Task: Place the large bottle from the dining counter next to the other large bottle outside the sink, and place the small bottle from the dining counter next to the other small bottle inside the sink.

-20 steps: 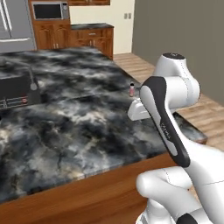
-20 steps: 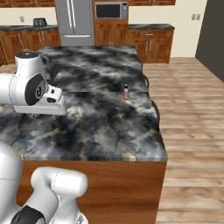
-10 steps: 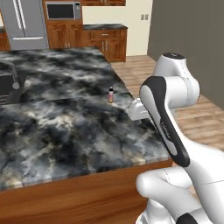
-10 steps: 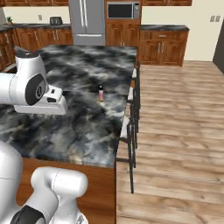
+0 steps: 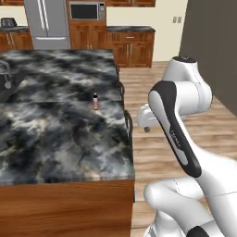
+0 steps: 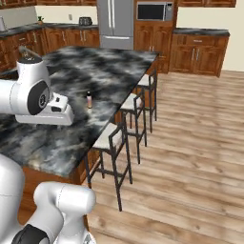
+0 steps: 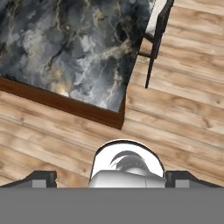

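The small bottle (image 5: 95, 102) stands upright on the marbled worktop (image 5: 55, 134), near the edge lined with bar stools (image 6: 125, 138); in the right base view it sits just beyond the arm's hand (image 6: 50, 112). The claw (image 7: 113, 177) hangs wide apart and empty over the wood floor (image 7: 183, 122), beside the worktop's corner, though its tips barely show

The floor (image 6: 190, 143) is made of light brown wood planks. Brown wood cabinets (image 6: 200, 52) line the back wall. A big silver fridge (image 6: 116, 24) stands there, with a dark microwave (image 6: 154, 11) beside it. Bar stools (image 6: 116, 138) with pale seats stand in a row.
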